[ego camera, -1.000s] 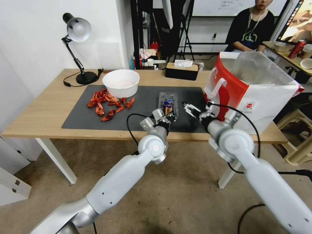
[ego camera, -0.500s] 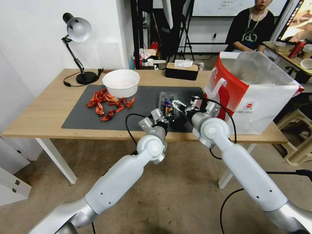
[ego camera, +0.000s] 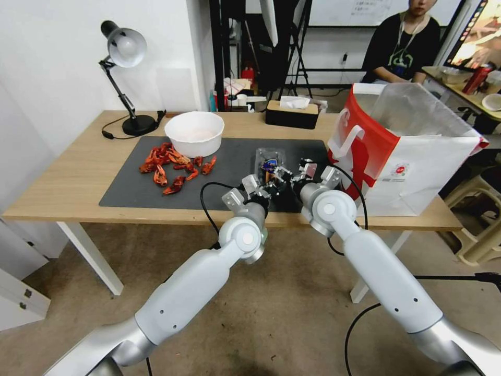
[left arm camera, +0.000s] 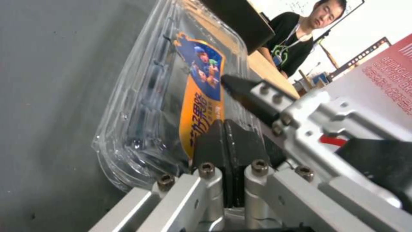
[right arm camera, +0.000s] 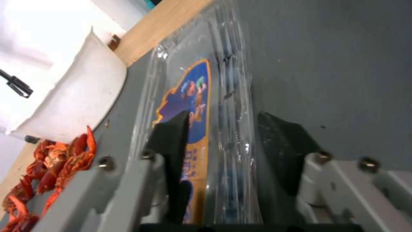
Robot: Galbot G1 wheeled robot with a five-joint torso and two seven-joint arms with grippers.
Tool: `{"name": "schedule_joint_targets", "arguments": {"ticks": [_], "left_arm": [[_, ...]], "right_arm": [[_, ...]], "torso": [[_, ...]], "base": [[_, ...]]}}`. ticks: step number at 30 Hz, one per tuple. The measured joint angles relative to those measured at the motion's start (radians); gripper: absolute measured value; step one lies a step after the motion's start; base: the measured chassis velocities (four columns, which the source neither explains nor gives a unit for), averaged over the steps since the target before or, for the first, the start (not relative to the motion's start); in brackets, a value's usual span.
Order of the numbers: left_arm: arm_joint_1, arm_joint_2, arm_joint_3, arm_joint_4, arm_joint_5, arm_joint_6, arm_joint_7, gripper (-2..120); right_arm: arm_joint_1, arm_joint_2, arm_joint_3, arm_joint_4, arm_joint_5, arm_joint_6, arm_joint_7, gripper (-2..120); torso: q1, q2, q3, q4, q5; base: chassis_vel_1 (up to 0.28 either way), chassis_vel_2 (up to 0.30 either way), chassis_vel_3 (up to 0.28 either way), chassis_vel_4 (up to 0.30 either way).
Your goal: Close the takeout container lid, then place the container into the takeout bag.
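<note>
Takeout container (ego camera: 270,166) on mat is straddled by closing right pincer (right arm camera: 223,145); left pincer (left arm camera: 225,146) is clenched at its near edge.

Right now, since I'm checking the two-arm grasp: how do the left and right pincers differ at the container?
The left pincer is shut, fingertips pressed together at the near end of the container; the right pincer is partly open and closing, one finger over the label, the other along the container's side. The left comes from the near end, the right from the bag side. Both sit low at the container on the mat.
</note>
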Motion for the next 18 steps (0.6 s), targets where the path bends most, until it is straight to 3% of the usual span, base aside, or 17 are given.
{"name": "schedule_joint_targets", "arguments": {"ticks": [9, 18], "left_arm": [[0.002, 0.008, -0.002, -0.005, -0.001, -0.001, 0.000, 0], [0.013, 0.016, -0.009, -0.019, 0.036, -0.006, 0.007, 0]], "right_arm": [[-0.001, 0.018, 0.001, -0.023, -0.020, 0.001, -0.012, 6], [-0.009, 0.020, 0.002, -0.024, -0.036, 0.005, -0.015, 0]], "torso": [[0.000, 0.000, 0.000, 0.0000, -0.0001], [0.000, 0.000, 0.000, 0.0001, 0.0000]], "base": [[0.000, 0.000, 0.000, 0.000], [0.000, 0.000, 0.000, 0.000]]}}
